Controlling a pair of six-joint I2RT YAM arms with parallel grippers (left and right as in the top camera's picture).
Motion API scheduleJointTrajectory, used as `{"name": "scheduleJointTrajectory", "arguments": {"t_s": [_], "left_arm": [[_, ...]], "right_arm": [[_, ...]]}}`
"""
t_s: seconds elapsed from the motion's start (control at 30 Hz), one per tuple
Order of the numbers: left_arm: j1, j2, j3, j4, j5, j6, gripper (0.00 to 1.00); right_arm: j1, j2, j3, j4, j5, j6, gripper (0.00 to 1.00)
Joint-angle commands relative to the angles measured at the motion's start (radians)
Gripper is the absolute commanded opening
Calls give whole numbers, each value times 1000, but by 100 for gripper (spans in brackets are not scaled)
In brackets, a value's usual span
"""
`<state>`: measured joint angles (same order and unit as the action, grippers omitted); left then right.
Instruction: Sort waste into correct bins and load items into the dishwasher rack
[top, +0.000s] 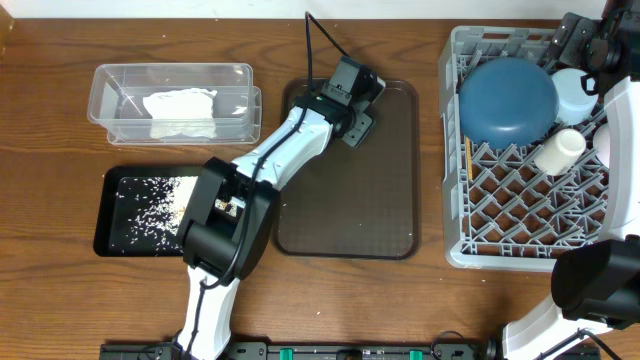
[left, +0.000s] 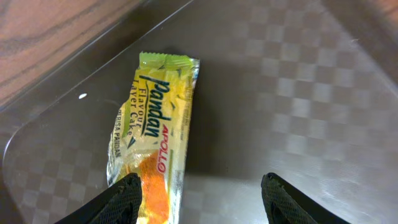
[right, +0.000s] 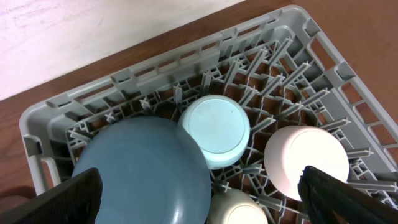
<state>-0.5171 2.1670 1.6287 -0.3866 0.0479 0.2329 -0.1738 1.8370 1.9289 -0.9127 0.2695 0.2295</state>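
A yellow-green snack wrapper (left: 152, 130) lies flat on the brown serving tray (left: 298, 93). My left gripper (left: 202, 193) is open just above it, with the left finger over the wrapper's lower end. In the overhead view the left gripper (top: 352, 88) hides the wrapper. The grey rack (top: 480, 215) holds the dark-blue dish (top: 507, 100), light-blue bowl (top: 575, 95), cream cup (top: 558, 150) and chopsticks (top: 467, 160). My right gripper (right: 202, 199) is open and empty above the dish (right: 137, 174), light-blue bowl (right: 214, 127) and pink bowl (right: 305, 158).
The clear tub (top: 110, 85) at the back left holds the white napkin (top: 180, 105). The black tray (top: 112, 235) in front of it holds rice crumbs (top: 165, 205). The brown tray (top: 350, 200) lies in the middle, between the bins and the rack.
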Motion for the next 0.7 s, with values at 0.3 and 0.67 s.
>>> {"name": "scheduleJointTrajectory", "arguments": {"t_s": [0.3, 0.67], "left_arm": [[35, 76, 4, 53, -60, 21, 65], [36, 100, 4, 48, -59, 20, 60]], "right_arm": [[-3, -24, 6, -1, 11, -6, 99], [-3, -24, 6, -1, 11, -6, 99]]}}
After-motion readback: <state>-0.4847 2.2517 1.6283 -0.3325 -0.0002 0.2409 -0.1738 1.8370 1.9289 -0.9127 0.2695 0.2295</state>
